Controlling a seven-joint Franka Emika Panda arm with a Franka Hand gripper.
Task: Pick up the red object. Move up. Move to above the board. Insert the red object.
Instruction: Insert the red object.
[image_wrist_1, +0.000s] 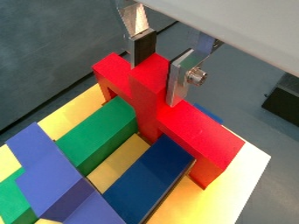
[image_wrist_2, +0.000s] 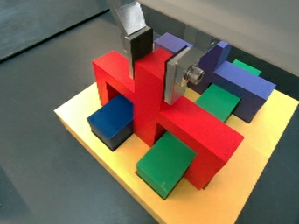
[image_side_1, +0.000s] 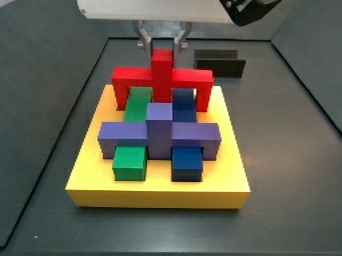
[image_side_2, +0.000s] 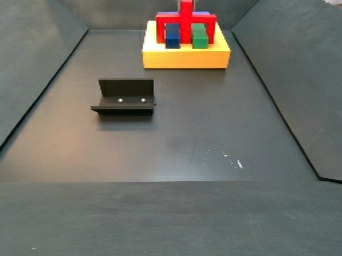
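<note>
Red object (image_wrist_2: 158, 109) sits on the board (image_side_1: 160, 185), straddling the green bar (image_side_1: 138, 99) and blue bar (image_side_1: 183, 99) directly beneath the end effector (image_wrist_1: 163, 66). End effector points straight down, fingers (image_wrist_1: 183, 77) clamped on the piece's raised central rib in both wrist views. Purple cross block (image_side_1: 160, 134) lies just beyond the gripped piece on the board. Counter (image_side_2: 174, 140) is dark grey and matte; fixture (image_side_2: 126, 97) stands well apart from the end effector.
</note>
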